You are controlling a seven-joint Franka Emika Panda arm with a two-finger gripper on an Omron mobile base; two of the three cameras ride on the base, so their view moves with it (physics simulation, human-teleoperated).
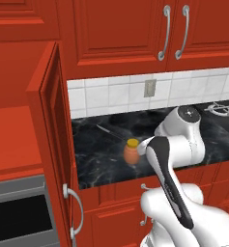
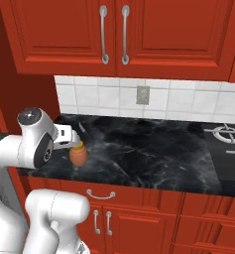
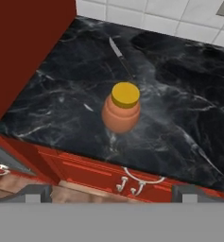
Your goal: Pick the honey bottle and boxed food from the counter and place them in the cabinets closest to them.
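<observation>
The arm was on the first step, going for the honey bottle [image 3: 121, 113]. The bottle stood upright on the counter [image 3: 179, 104], near its front edge, a knife [image 3: 119, 54] lying behind it at about twelve o'clock. The gripper [image 3: 111, 191] hovered above and short of the bottle, jaws spread wide, holding nothing. Next, I judged, it needed to drop and straddle the bottle before closing.

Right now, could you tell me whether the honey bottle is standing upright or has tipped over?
Upright. The honey bottle stands on its base on the counter, yellow cap on top, untouched.
</observation>
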